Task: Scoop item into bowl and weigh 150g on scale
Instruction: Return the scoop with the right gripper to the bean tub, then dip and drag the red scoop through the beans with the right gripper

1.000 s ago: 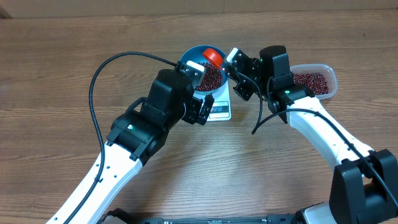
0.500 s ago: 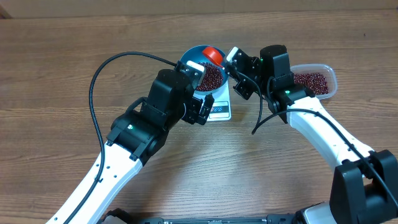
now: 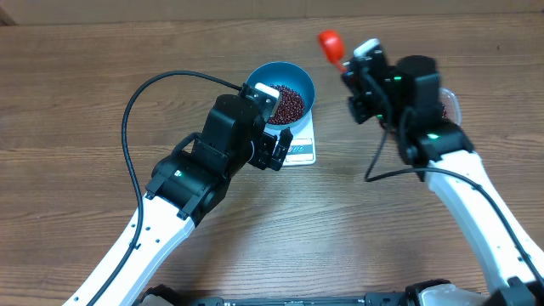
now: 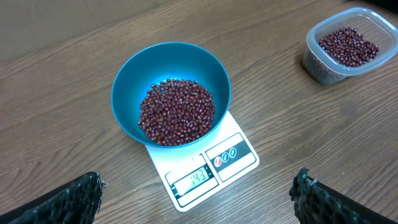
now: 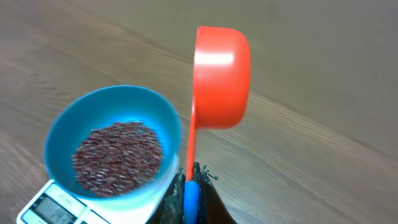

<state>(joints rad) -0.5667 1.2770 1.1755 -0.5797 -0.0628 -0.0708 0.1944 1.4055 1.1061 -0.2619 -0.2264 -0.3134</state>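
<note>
The right pincer point(image 5: 190, 186) is clamped tight on the thin handle of an orange-red scoop point(image 5: 221, 74). A blue strip shows between its fingers, just under the handle. The handle rises straight out of the pincer and the round cup sits at its far end. Only the cup's smooth outer side faces the wrist camera, so I cannot tell what is in it. From overhead the scoop point(image 3: 330, 40) is held out beyond the right pincer point(image 3: 353, 61), to the right of the bowl point(image 3: 303, 82) and clear of its rim, over bare desk point(image 3: 85, 85).

The left pincer point(image 4: 197, 186) is spread wide and grips nothing. Its two dark fingers point(image 4: 71, 199) show only at the bottom corners of its wrist view, with the scale point(image 4: 239, 158) and bowl lying ahead between them. It touches neither.

The bowl point(image 4: 127, 93) is bright blue and stands upright on the rear part of the white scale. It covers most of the scale's plate and leaves the front strip open. The beans point(image 4: 177, 112) lie in the bowl as a loose dark red-brown heap over its bottom, well below the rim. The display on the front strip is lit, and its small digits look like 143.

A clear tub point(image 4: 343, 48) holding more beans sits on the desk well to the right of the scale. From overhead the right arm hides most of it. A black cable point(image 3: 127, 127) loops above the left arm.
</note>
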